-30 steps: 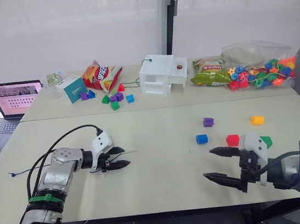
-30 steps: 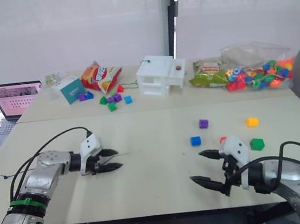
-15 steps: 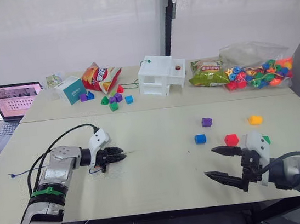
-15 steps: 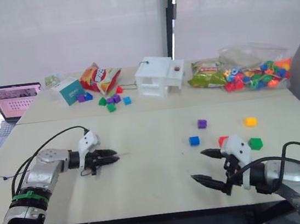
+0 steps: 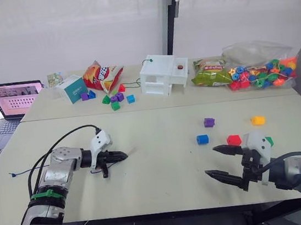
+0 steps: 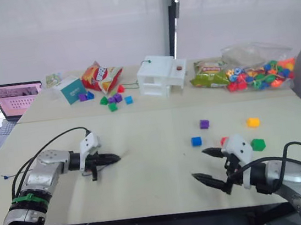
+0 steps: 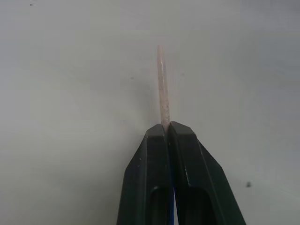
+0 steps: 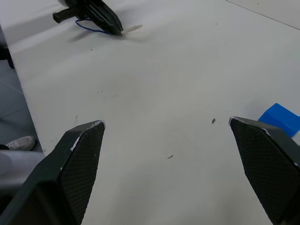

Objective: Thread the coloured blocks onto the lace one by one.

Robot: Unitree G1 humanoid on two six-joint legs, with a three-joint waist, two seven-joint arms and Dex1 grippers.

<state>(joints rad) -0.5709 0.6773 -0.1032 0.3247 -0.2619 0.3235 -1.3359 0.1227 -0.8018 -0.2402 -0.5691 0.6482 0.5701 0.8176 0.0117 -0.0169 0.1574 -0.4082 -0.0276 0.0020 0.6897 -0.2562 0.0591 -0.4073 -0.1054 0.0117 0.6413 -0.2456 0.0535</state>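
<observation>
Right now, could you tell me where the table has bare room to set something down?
Bare stretch between the left gripper and the blue block. Crowded on the right around the loose blocks and the right gripper.

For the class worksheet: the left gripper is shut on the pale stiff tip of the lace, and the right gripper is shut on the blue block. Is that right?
Not quite. The left gripper is shut on the lace at its pale tip, but the right gripper is open and holds nothing. The right wrist view shows its fingers spread wide, with the blue block lying on the table beside one of them.
</observation>
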